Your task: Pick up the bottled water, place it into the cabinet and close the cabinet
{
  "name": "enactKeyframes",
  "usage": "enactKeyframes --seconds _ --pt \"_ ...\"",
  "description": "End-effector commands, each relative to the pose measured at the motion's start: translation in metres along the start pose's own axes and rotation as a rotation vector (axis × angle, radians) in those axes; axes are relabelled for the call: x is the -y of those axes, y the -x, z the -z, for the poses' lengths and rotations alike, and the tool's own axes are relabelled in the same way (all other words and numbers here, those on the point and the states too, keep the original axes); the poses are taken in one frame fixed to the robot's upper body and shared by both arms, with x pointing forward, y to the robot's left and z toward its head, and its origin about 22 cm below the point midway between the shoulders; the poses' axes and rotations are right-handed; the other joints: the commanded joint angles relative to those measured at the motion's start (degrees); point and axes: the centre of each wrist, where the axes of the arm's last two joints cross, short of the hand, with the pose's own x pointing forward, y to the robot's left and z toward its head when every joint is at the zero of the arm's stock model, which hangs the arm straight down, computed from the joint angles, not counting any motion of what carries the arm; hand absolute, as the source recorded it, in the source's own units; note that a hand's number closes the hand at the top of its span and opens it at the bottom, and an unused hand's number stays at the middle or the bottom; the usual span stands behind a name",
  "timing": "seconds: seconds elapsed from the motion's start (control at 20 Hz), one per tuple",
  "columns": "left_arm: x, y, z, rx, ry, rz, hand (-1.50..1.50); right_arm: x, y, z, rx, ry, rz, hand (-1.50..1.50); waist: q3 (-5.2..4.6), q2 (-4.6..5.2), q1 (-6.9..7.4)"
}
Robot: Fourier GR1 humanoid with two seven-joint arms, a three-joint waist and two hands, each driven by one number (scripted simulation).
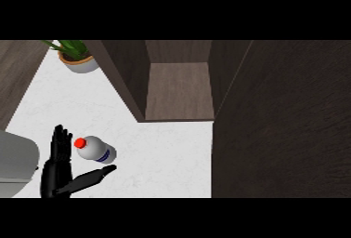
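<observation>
Overhead, the dark wooden cabinet [179, 90] stands on the white counter [165, 148], its door [281, 121] swung wide open at the right and its inner shelf bare to view. At the far left corner sits a potted plant [77, 58] in a pale pot. Lower left, the left hand [58, 172] rises from the bottom edge with its fingers straight and its thumb spread out toward the right, grasping nothing. The bottled water [96, 149], red-capped, stands on the counter just beside those fingers, in the gap between fingers and thumb, well apart from the cabinet's opening.
</observation>
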Motion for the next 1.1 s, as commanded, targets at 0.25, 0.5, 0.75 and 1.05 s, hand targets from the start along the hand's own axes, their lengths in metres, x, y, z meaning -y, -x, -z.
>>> enactKeyframes --seconds 0.25,0.5,0.75,1.05 --pt "0.005 0.049 -0.004 -0.047 0.098 -0.099 -1.50 -0.010 -0.031 -0.007 0.041 -0.027 -0.001 -1.50 0.00 0.05 0.23" --pt "-0.007 0.071 0.005 -0.051 0.111 -0.184 -1.50 -0.013 -0.050 -0.012 0.041 -0.020 -0.010 -1.50 -0.08 0.10 -0.31" --pt "0.018 0.083 0.006 -0.033 0.121 -0.227 -1.50 -0.012 -0.035 -0.008 0.039 0.006 -0.008 -1.50 -0.01 0.08 0.09" --pt "0.024 0.095 0.009 -0.041 0.054 -0.316 1.50 0.002 -0.041 -0.009 0.032 -0.022 -0.003 -1.50 -0.02 0.23 0.09"
